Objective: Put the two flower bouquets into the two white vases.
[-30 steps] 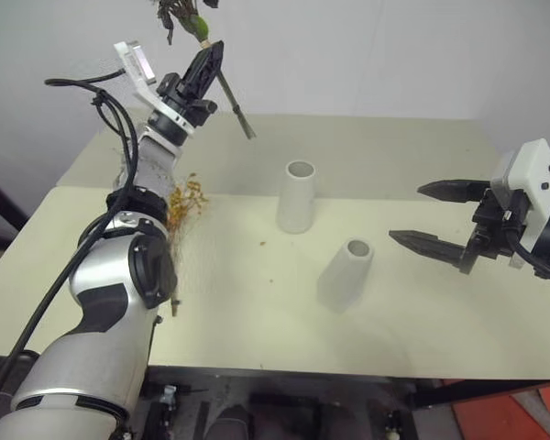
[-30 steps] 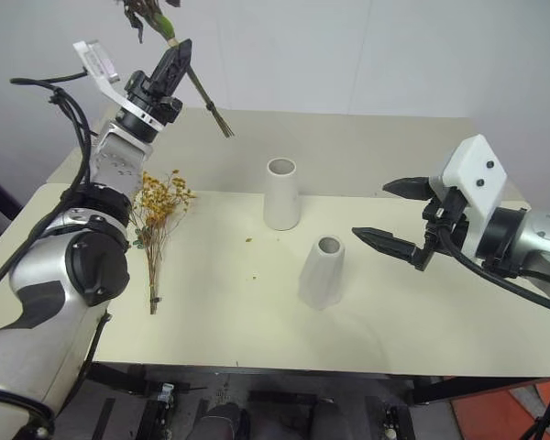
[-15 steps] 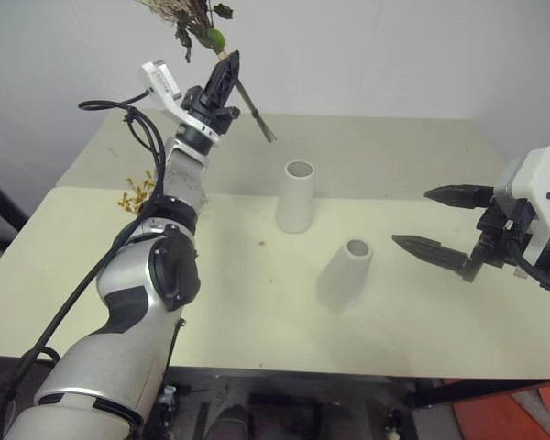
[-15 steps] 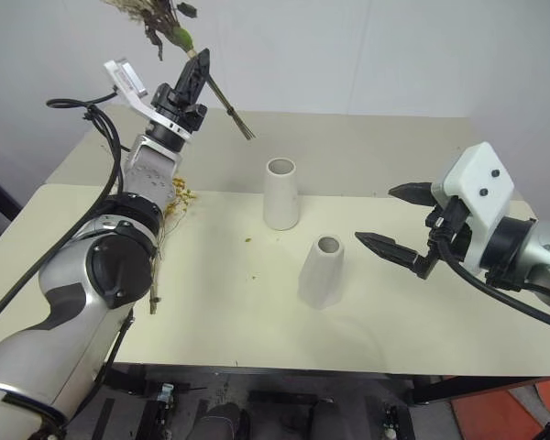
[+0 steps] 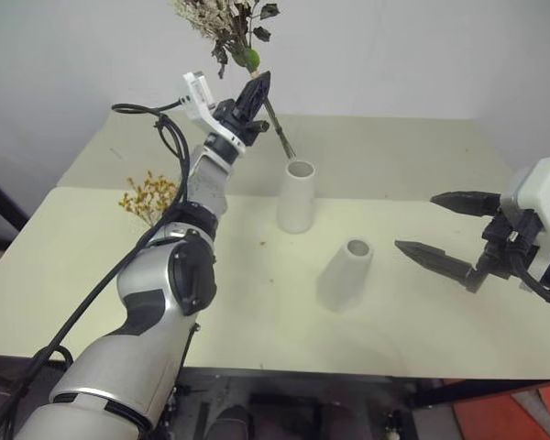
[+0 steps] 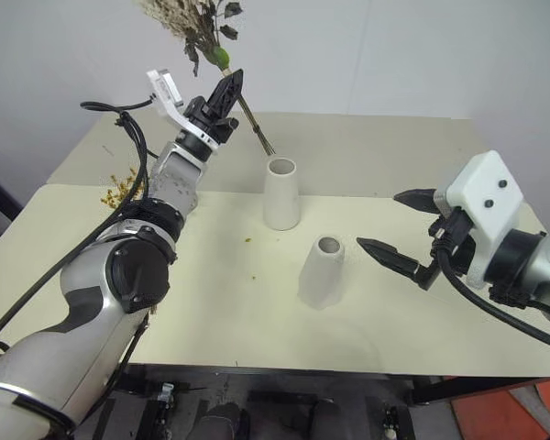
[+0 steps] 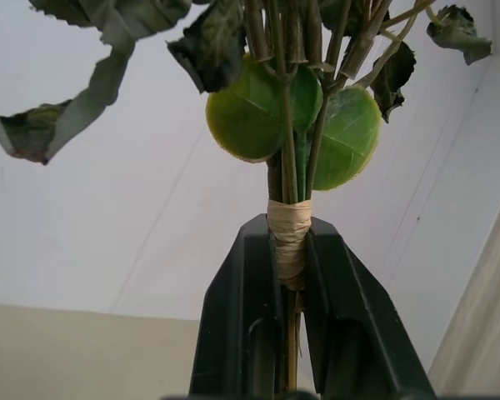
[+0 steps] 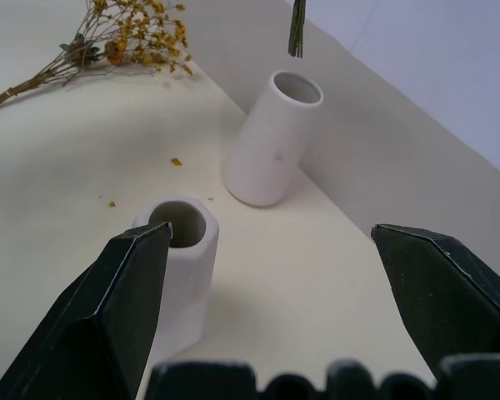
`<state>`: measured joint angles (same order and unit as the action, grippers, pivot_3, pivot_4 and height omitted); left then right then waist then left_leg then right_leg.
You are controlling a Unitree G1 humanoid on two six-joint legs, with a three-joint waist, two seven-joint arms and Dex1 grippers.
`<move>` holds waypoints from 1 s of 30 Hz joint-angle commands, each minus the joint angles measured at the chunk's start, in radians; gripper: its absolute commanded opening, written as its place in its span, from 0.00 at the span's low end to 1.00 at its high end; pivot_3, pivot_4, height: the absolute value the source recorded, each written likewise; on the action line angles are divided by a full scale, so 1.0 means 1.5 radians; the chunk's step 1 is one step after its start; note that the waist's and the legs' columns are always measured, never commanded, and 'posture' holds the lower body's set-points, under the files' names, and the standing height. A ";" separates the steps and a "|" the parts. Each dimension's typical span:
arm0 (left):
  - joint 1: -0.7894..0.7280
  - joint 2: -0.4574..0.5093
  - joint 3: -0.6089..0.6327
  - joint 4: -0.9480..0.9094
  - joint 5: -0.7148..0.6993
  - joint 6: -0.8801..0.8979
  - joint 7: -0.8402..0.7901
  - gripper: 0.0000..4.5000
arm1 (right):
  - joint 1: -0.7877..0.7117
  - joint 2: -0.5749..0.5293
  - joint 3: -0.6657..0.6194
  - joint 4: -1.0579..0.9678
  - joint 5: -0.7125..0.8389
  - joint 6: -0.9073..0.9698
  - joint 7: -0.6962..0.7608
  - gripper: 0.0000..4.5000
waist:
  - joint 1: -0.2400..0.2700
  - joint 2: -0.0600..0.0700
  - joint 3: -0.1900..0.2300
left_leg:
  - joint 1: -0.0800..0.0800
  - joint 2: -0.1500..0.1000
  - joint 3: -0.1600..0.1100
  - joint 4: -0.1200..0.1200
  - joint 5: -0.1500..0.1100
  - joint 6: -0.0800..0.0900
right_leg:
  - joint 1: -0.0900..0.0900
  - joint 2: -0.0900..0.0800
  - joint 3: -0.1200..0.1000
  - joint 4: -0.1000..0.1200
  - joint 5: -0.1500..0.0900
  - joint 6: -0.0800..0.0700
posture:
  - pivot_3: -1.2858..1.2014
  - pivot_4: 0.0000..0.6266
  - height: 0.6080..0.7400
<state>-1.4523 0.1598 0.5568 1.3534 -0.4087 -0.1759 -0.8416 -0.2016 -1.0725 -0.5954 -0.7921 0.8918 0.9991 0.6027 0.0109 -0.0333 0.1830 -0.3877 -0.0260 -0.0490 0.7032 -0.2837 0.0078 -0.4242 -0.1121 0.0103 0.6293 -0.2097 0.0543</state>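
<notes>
Above the far vase [image 5: 298, 195], the leafy bouquet [image 5: 234, 32] is held raised by the left gripper [image 5: 257, 89], jaws clamped narrow on the taped stems; the cut stem ends hang just beside and above the vase mouth, not yet inside. Compared with a second ago, gripper and bouquet are shifted right, from over the table's [image 5: 403, 156] far-left part towards the vase. The near vase [image 5: 345, 273] stands empty, unmoved. The yellow bouquet [image 5: 148, 195] lies on the left, partly hidden by the arm. On the right, the right gripper [image 5: 449, 231] is held wide open, drawn slightly back.
</notes>
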 commanded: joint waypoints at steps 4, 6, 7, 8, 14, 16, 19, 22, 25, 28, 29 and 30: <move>-0.021 -0.018 0.002 -0.005 0.015 -0.013 0.001 0.03 | 0.012 -0.014 -0.065 -0.031 0.042 0.024 -0.028 1.00 | 0.000 0.000 0.000 | 0.000 0.000 0.000 0.000 0.000 0.000 | 0.000 0.000 0.000 0.000 0.000 0.000 | 0.52 0.24 1.00; -0.019 -0.021 0.001 -0.005 0.022 -0.014 0.001 0.03 | 0.013 -0.019 -0.073 -0.036 0.055 0.031 -0.036 1.00 | 0.000 0.000 0.000 | 0.000 0.000 0.000 0.000 0.000 0.000 | 0.000 0.000 0.000 0.000 0.000 0.000 | 0.52 0.24 1.00; -0.018 -0.022 -0.002 -0.005 0.026 -0.015 0.002 0.03 | 0.012 -0.022 -0.077 -0.037 0.062 0.034 -0.039 1.00 | 0.000 0.000 0.000 | 0.000 0.000 0.000 0.000 0.000 0.000 | 0.000 0.000 0.000 0.000 0.000 0.000 | 0.52 0.24 1.00; -0.017 -0.023 -0.006 -0.005 0.033 -0.016 0.002 0.03 | 0.010 -0.026 -0.081 -0.038 0.070 0.036 -0.043 1.00 | 0.000 0.000 0.000 | 0.000 0.000 0.000 0.000 0.000 0.000 | 0.000 0.000 0.000 0.000 0.000 0.000 | 0.52 0.24 1.00; -0.014 -0.021 -0.016 -0.005 0.062 -0.023 0.010 0.03 | 0.001 -0.048 -0.093 -0.035 0.107 0.039 -0.065 1.00 | 0.000 0.000 0.000 | 0.000 0.000 0.000 0.000 0.000 0.000 | 0.000 0.000 0.000 0.000 0.000 0.000 | 0.52 0.24 1.00; -0.013 -0.018 -0.020 -0.005 0.072 -0.025 0.011 0.03 | -0.002 -0.053 -0.094 -0.034 0.117 0.037 -0.073 1.00 | 0.000 0.000 0.000 | 0.000 0.000 0.000 0.000 0.000 0.000 | 0.000 0.000 0.000 0.000 0.000 0.000 | 0.52 0.24 1.00; -0.007 -0.018 -0.033 -0.004 0.091 -0.029 0.003 0.03 | 0.000 -0.058 -0.094 -0.034 0.128 0.035 -0.084 1.00 | 0.000 0.000 0.000 | 0.000 0.000 0.000 0.000 0.000 0.000 | 0.000 0.000 0.000 0.000 0.000 0.000 | 0.52 0.24 1.00; 0.003 -0.021 -0.063 -0.003 0.125 -0.041 -0.001 0.03 | 0.003 -0.059 -0.091 -0.035 0.135 0.032 -0.094 1.00 | 0.000 0.000 0.000 | 0.000 0.000 0.000 0.000 0.000 0.000 | 0.000 0.000 0.000 0.000 0.000 0.000 | 0.52 0.24 1.00; 0.009 -0.024 -0.072 -0.003 0.136 -0.042 -0.006 0.03 | 0.009 -0.058 -0.095 -0.039 0.145 0.034 -0.102 1.00 | 0.000 0.000 0.000 | 0.000 0.000 0.000 0.000 0.000 0.000 | 0.000 0.000 0.000 0.000 0.000 0.000 | 0.52 0.24 1.00; 0.012 -0.026 -0.071 -0.002 0.140 -0.041 -0.002 0.03 | 0.021 -0.059 -0.107 -0.040 0.151 0.037 -0.103 1.00 | 0.000 0.000 0.000 | 0.000 0.000 0.000 0.000 0.000 0.000 | 0.000 0.000 0.000 0.000 0.000 0.000 | 0.52 0.24 1.00; 0.013 -0.027 -0.071 -0.002 0.141 -0.040 0.000 0.03 | 0.024 -0.059 -0.111 -0.041 0.153 0.037 -0.105 1.00 | 0.000 0.000 0.000 | 0.000 0.000 0.000 0.000 0.000 0.000 | 0.000 0.000 0.000 0.000 0.000 0.000 | 0.52 0.24 1.00; 0.014 -0.027 -0.070 -0.002 0.142 -0.040 0.002 0.03 | 0.027 -0.059 -0.113 -0.041 0.156 0.036 -0.108 1.00 | 0.000 0.000 0.000 | 0.000 0.000 0.000 0.000 0.000 0.000 | 0.000 0.000 0.000 0.000 0.000 0.000 | 0.52 0.24 1.00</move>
<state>-1.4209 0.1199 0.4511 1.3656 -0.1973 -0.2147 -0.8392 -0.1596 -1.1462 -0.7219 -0.8471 1.1176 1.0552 0.4533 0.0110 -0.0333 0.1830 -0.3874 -0.0257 -0.0486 0.7031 -0.2838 0.0081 -0.4239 -0.1120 0.0106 0.6293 -0.2096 0.0544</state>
